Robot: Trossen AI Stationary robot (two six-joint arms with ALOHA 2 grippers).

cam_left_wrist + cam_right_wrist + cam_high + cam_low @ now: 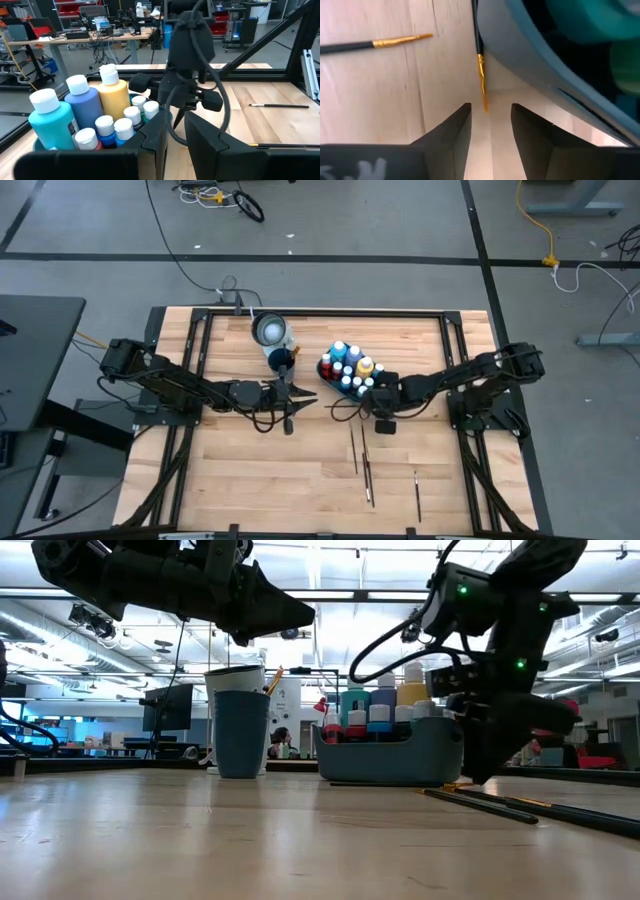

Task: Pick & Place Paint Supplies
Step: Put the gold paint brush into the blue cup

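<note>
The counter (300, 470) was pale wood planks w/ visible grain, inside a dark metal frame. The landmark here is the teal tray (390, 755): smooth plastic, rounded walls, standing about mid-counter. In it stood the paint bottles (347, 366), packed close: round plastic bodies in teal, blue, yellow, red, all w/ pale ribbed caps. The tray wall cut off their lower parts in the low view.

Beside the tray, on the left arm's side, stood a dark blue cup (242, 732), matte, cylinder shape; one wood-handled brush tip stuck out of it. Behind the cup was a white round container (270, 329), contents hard to make out.

Thin brushes (357, 452) lay flat on the wood, near the tray toward the counter's front edge, dark handles, gold ferrules. One more brush (416, 495) lay farther from the tray, same direction.

The right pincer (487, 120) was low over the counter, just beside the tray wall, its fingers spread apart w/ nothing pinched. A gold brush tip (482, 82) pointed into the gap between them; whether it touched a finger, I cannot tell.

The left pincer (175, 135) hovered above the counter near the cup, facing the tray, fingers a little apart, holding nothing.
</note>
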